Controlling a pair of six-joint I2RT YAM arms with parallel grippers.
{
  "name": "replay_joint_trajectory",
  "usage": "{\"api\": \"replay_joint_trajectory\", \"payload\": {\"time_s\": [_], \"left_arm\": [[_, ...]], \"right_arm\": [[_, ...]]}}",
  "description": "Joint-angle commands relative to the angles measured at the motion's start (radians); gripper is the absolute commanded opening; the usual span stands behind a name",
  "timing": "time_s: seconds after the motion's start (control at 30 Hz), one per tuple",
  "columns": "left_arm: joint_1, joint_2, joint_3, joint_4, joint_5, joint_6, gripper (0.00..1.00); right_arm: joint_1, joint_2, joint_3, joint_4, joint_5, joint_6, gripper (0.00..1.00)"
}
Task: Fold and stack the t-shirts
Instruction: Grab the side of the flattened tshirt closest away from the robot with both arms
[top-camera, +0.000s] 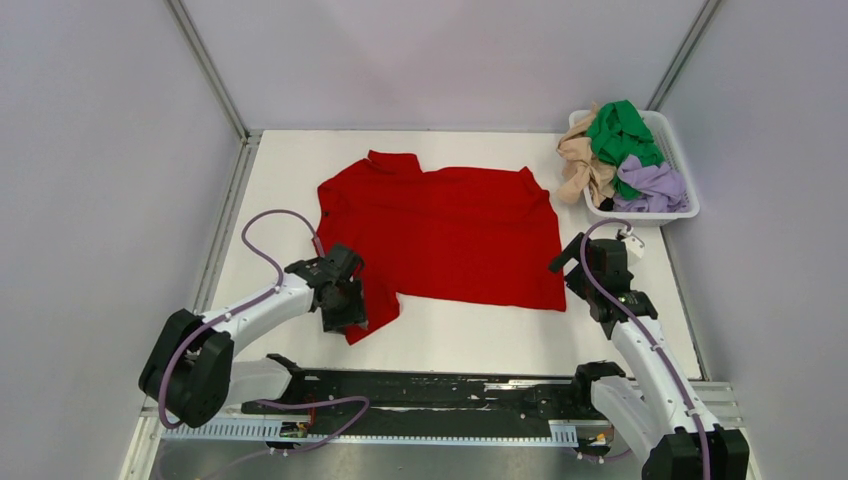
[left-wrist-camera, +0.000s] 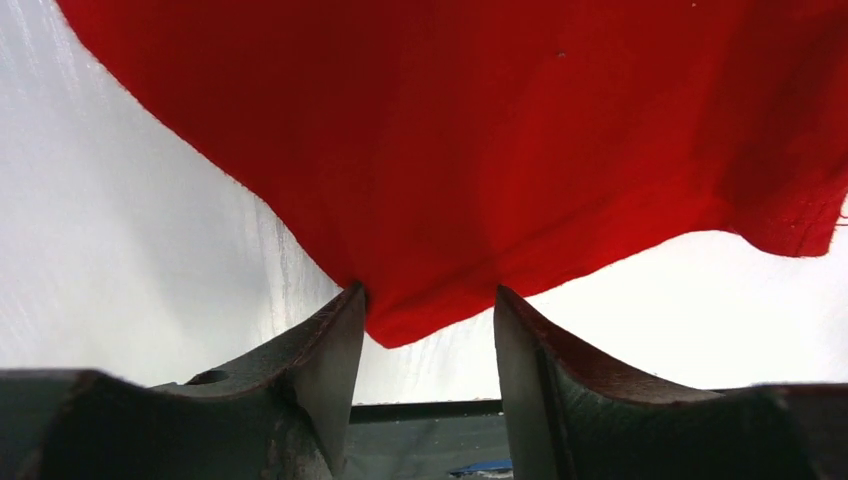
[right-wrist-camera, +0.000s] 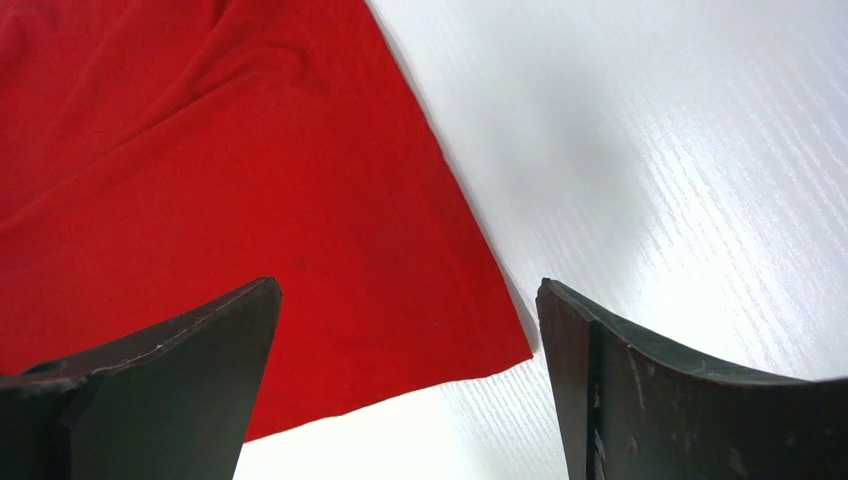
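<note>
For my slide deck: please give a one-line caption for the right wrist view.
The right gripper, jaws open, poised over a corner of the red t-shirt on the white table.

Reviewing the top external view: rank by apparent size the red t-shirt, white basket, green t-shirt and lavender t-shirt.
1. red t-shirt, spread flat on the table
2. white basket
3. green t-shirt
4. lavender t-shirt

The last two are close. Both are crumpled in the basket and partly hidden, so their order is unsure.
</note>
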Motion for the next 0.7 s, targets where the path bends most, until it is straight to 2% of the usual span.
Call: {"api": "replay_joint_trajectory", "payload": {"time_s": [0.0, 0.53, 0.67], "left_arm": [[-0.023, 0.019, -0.018, 0.033, -0.025, -0.032, 0.57], [-0.161, 0.17, 0.065, -0.061, -0.103, -0.092, 0.55], [-0.194, 0.234, 0.058, -0.022, -0.094, -0.123, 0.47]], "right_arm": [[-0.003, 0.0, -0.005, 0.016, 0.042, 0.02, 1.0], [-0.004, -0.015, -0.014, 0.016, 0.063, 0.027, 1.0], [-0.004, -0.034, -0.02, 0.015, 0.071, 0.033, 1.0]]}}
